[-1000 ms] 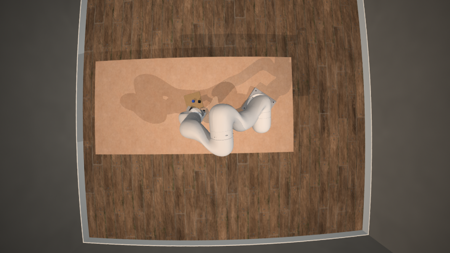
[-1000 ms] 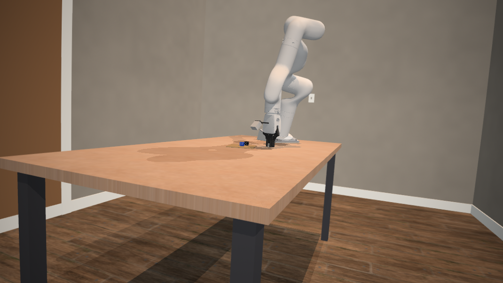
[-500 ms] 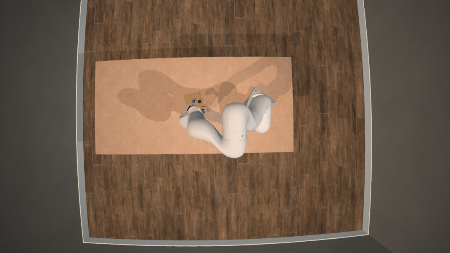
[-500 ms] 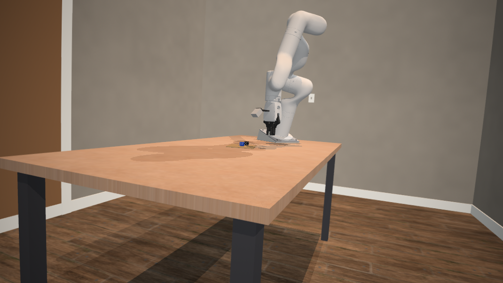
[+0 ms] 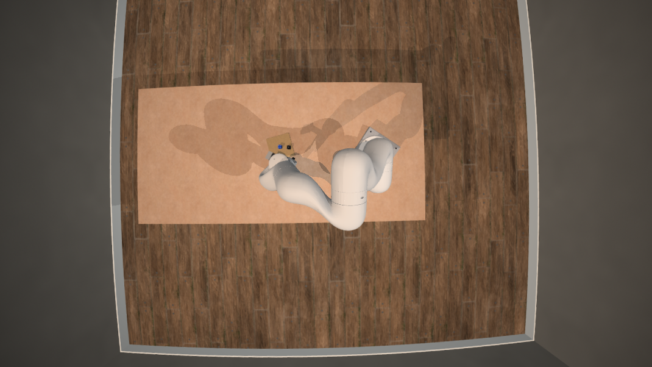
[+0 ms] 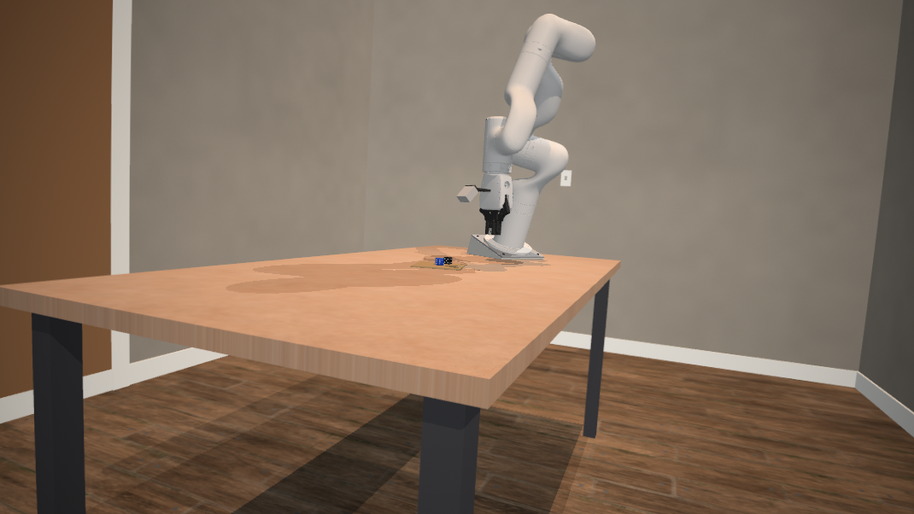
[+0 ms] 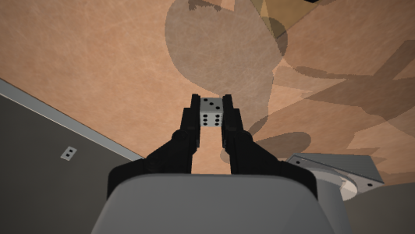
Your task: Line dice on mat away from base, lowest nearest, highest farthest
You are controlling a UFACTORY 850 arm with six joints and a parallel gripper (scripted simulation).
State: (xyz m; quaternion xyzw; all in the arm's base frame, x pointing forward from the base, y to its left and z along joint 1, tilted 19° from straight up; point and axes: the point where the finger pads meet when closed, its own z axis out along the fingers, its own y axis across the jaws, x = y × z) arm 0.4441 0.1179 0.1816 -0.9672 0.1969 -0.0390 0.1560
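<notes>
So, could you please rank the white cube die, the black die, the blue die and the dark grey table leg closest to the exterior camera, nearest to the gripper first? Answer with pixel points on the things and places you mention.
1. White cube die (image 7: 211, 112), between the fingers.
2. Black die (image 5: 288, 147) (image 6: 448, 260) and blue die (image 5: 279, 147) (image 6: 439, 261), on the mat (image 5: 278, 138) (image 6: 423, 265) (image 7: 290, 17); too close to call.
3. Dark grey table leg (image 6: 449, 457), under the front corner.

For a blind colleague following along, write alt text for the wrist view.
A black gripper holds a white die between its fingers, a three-pip face and a six-pip face visible. Behind it are a tan tabletop crossed by shadows and, at the top edge, a corner of the mat.
</notes>
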